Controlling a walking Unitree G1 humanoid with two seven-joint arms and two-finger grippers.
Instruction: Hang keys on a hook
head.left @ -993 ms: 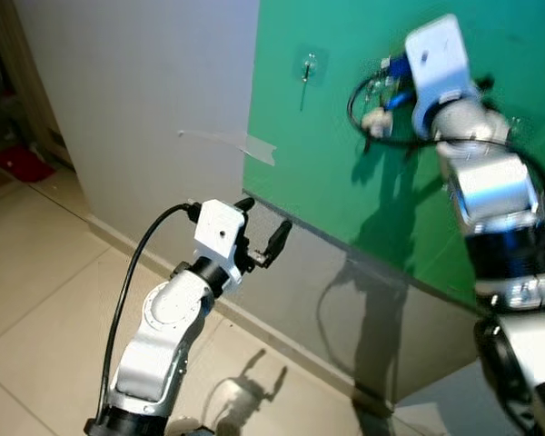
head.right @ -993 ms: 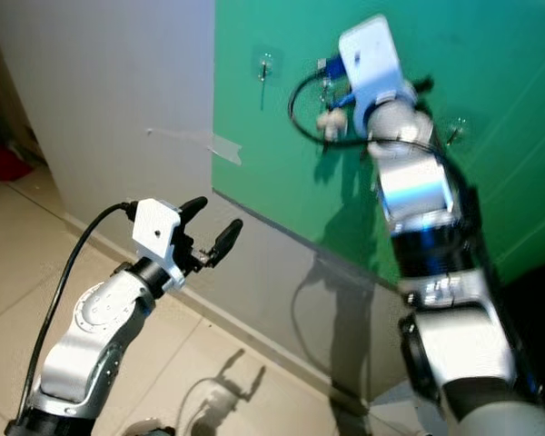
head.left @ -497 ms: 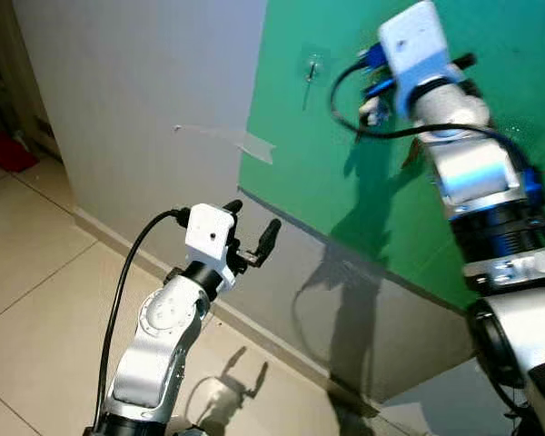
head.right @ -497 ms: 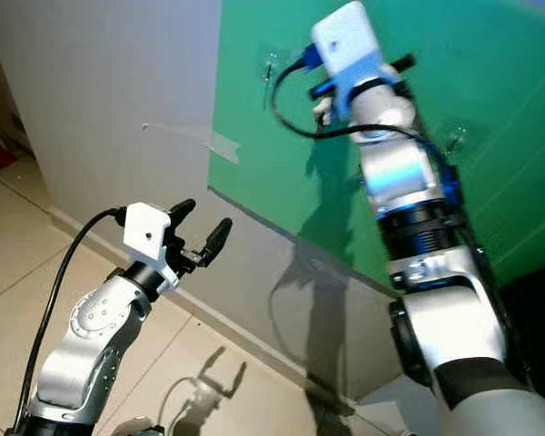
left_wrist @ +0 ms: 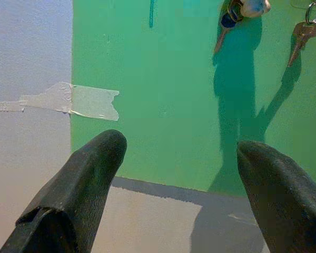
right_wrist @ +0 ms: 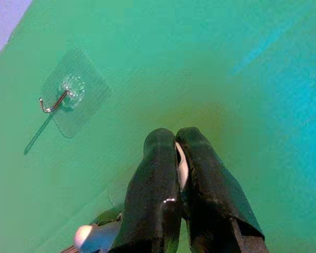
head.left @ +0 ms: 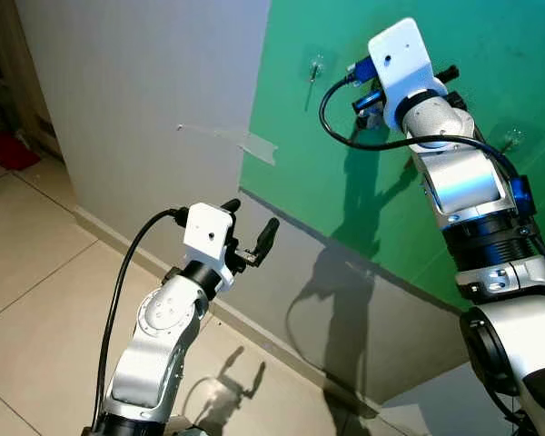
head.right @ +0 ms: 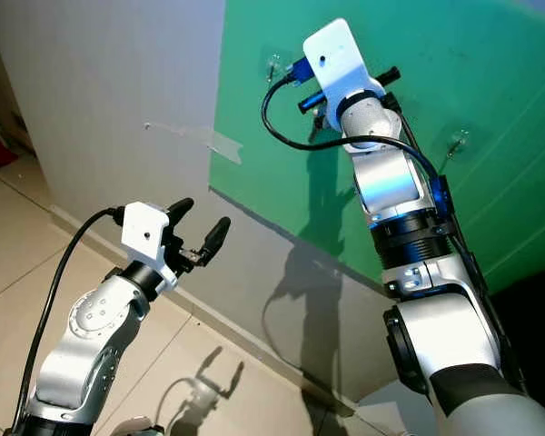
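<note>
The right wrist view shows the right hand pinched narrow on the keys hanging beneath, near the clear adhesive hook on the green wall. The eye views show that arm raised high; the left hand hovers low, fingers spread wide.

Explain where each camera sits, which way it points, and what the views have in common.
Left and right eye views: on the head, looking forward and down at a green wall panel; both arms show, the right gripper raised near an empty hook.
Left wrist view: along the open left gripper toward the panel, with hanging keys and tape.
Right wrist view: along the right gripper's shut fingers, pinching something white, beside the hook.
Shared: the panel and hook.
</note>
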